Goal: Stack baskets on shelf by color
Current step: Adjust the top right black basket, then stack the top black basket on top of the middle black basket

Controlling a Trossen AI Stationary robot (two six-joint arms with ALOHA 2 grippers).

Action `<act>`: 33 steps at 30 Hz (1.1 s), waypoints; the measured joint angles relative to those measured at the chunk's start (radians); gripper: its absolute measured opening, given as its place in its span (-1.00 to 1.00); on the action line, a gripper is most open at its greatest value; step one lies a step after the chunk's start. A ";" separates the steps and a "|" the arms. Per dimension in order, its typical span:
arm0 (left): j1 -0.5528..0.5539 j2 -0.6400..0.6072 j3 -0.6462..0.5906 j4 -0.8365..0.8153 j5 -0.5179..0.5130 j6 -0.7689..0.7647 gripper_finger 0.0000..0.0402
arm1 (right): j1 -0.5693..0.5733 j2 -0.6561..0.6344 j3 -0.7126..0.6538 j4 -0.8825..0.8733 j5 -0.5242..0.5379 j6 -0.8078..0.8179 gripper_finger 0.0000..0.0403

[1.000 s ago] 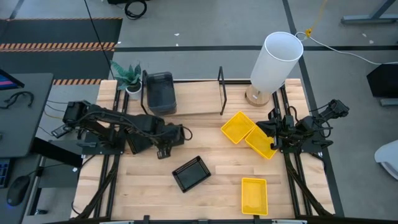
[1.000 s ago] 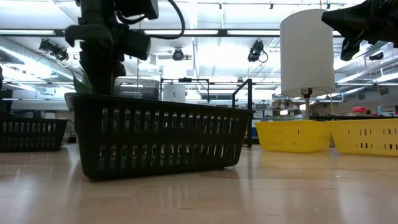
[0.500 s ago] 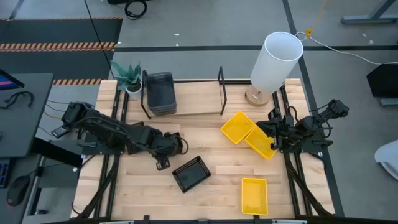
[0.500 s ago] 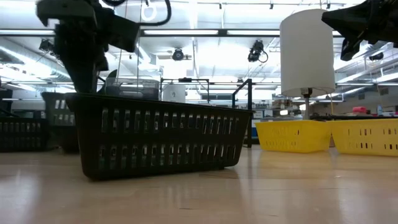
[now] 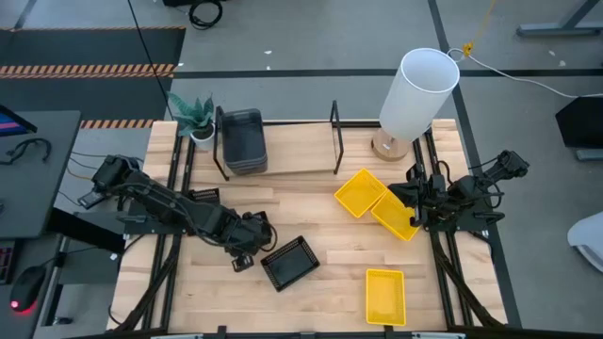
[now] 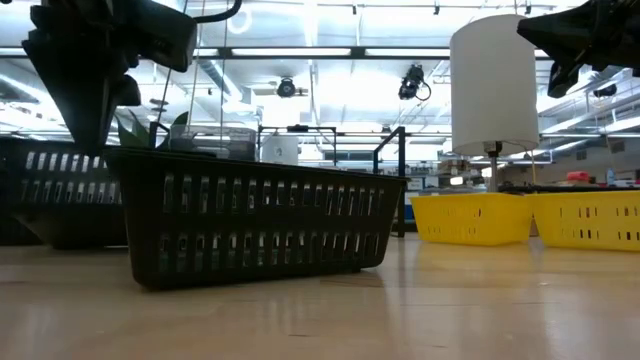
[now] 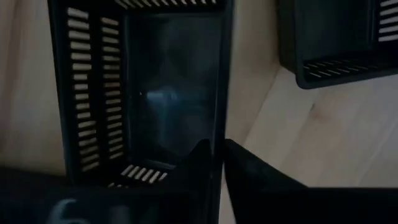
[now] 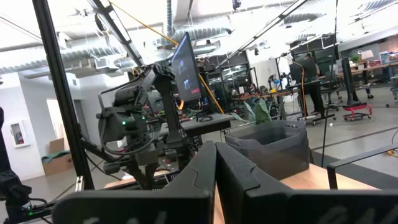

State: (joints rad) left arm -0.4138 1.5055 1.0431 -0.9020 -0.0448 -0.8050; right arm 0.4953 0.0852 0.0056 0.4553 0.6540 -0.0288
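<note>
Left hand (image 7: pixel 214 149) straddling a black basket (image 7: pixel 168 93) wall, gripping or loose, can't tell. Could snag and shove it into the other black basket (image 7: pixel 336 50). Right hand (image 8: pixel 216 149) closed, empty.

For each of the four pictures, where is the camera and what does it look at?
High: above, straight down on the wooden table; both arms.
Low: table height, behind the black slatted basket.
Left wrist: down into that basket; left gripper astride its wall.
Right wrist: level across the table; right gripper shut, left arm beyond.
Shared: the black basket.
</note>
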 joint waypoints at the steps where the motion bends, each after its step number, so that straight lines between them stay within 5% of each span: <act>1: 0.000 0.000 0.000 0.000 0.000 -0.009 -0.65 | 0.000 0.000 0.000 0.000 0.000 0.000 -0.92; 7: 0.012 -0.002 0.000 0.009 0.052 -0.034 -0.28 | 0.000 0.000 0.000 0.000 0.000 0.000 -0.92; 11: 0.035 -0.002 0.000 -0.030 0.039 -0.087 -0.21 | 0.000 0.000 0.000 0.000 0.000 0.000 -0.92; 19: 0.081 -0.045 -0.003 -0.308 -0.114 -0.156 -0.42 | 0.000 0.000 0.000 0.000 0.000 0.000 -0.92; 28: 0.140 -0.260 -0.007 -0.387 -0.241 -0.217 -0.71 | 0.000 0.000 0.000 0.000 0.000 0.000 -0.92; 33: 0.154 -0.336 -0.155 -0.260 -0.229 -0.262 -0.81 | 0.000 0.000 0.000 0.000 0.000 0.000 -0.92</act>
State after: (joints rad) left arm -0.2599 1.1696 0.8880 -1.1617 -0.2738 -1.0670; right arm 0.4953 0.0850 0.0056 0.4553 0.6537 -0.0288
